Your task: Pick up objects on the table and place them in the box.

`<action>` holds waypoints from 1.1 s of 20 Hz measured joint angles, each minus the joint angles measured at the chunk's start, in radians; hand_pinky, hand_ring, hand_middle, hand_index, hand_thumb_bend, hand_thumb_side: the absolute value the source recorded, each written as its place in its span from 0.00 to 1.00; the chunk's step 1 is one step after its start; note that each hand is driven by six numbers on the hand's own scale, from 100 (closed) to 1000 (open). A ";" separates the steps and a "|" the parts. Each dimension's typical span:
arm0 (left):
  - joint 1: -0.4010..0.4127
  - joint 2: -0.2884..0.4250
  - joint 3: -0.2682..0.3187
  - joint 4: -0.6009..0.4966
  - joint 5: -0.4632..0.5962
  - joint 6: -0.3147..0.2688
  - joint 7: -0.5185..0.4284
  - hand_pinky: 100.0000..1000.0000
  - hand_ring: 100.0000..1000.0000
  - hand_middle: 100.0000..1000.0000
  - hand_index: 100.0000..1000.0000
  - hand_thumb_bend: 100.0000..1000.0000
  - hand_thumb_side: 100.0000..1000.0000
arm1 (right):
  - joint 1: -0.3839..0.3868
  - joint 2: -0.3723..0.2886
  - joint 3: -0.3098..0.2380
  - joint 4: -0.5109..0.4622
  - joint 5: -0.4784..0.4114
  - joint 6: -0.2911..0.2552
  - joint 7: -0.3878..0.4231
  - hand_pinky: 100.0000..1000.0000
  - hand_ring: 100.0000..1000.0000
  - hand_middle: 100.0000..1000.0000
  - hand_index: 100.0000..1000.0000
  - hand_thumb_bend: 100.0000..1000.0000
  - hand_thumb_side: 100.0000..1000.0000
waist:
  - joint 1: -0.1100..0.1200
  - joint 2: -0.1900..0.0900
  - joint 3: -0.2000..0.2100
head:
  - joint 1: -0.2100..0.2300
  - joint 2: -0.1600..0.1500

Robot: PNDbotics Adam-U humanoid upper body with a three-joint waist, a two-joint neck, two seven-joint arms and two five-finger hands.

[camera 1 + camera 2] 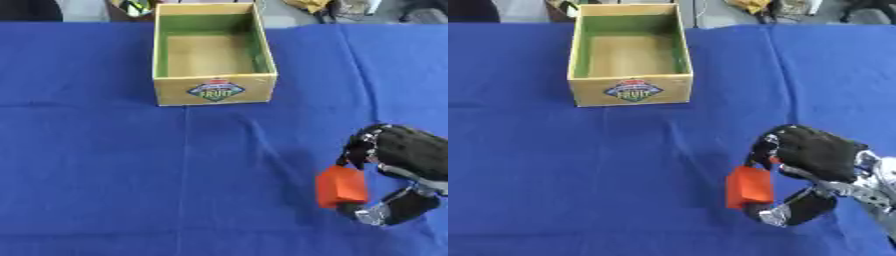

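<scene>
Right hand (815, 167) near right, fingers and thumb curled around 1 orange block (751, 186), block upright with long axis near-to-far, above blue tablecloth (105, 175), open wooden box (213, 89) far centre, long axis near-to-far

A creased blue cloth (105, 175) covers the bench; beyond its far edge lies grey floor (87, 9) with blurred yellow clutter (750, 5).

Orange block (750, 187), seemingly upright; open box (214, 90)

Even bright light, soft overall blur, faint shadows.
</scene>
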 measured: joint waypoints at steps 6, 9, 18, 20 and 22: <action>0.000 0.000 0.000 0.000 0.000 0.000 0.000 0.00 0.05 0.09 0.35 0.00 1.00 | -0.045 -0.044 -0.028 0.000 -0.041 0.005 -0.087 0.53 0.49 0.27 0.19 0.00 0.75 | -0.002 0.000 0.005 | -0.004 0.000; 0.000 0.000 0.000 0.000 0.000 0.000 0.000 0.00 0.05 0.09 0.35 0.00 1.00 | -0.075 -0.074 -0.035 0.000 -0.059 0.010 -0.133 0.52 0.48 0.26 0.18 0.00 0.76 | -0.006 0.000 0.010 | -0.011 0.000; 0.000 0.000 0.000 0.000 0.000 0.001 -0.001 0.00 0.05 0.09 0.35 0.00 1.00 | -0.194 -0.139 -0.040 0.000 -0.177 0.060 -0.194 0.51 0.47 0.25 0.18 0.00 0.76 | -0.016 -0.001 0.034 | -0.037 -0.001; -0.001 0.000 -0.002 0.000 0.000 0.002 -0.002 0.00 0.05 0.09 0.35 0.00 1.00 | -0.228 -0.149 -0.040 0.000 -0.209 0.079 -0.190 0.51 0.47 0.25 0.17 0.00 0.76 | -0.018 -0.001 0.041 | -0.045 -0.001; -0.001 0.000 -0.006 0.000 0.000 0.003 -0.003 0.00 0.05 0.09 0.35 0.00 1.00 | -0.261 -0.156 -0.040 0.001 -0.243 0.098 -0.182 0.51 0.47 0.25 0.17 0.00 0.76 | -0.020 -0.001 0.046 | -0.053 -0.001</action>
